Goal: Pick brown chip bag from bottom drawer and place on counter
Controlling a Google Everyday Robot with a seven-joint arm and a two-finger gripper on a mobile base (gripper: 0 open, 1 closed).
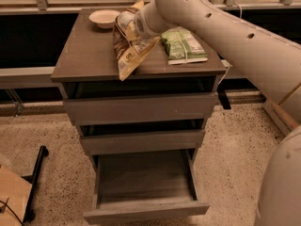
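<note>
The brown chip bag (126, 48) is tilted over the middle of the counter (87, 55), its pale lower end near the front edge. I cannot tell whether it touches the top. My gripper (135, 25) is above the counter, opening at the bag's upper part and mostly hidden behind it. The bottom drawer (141, 185) is pulled out below and shows only a bare floor.
A green-and-white bag (182, 45) lies on the counter's right side. A pale bowl (104, 18) sits at the back left. The two upper drawers (141, 108) are slightly ajar. My arm (235, 36) crosses from the right. Cardboard and a black stand are on the floor at the left.
</note>
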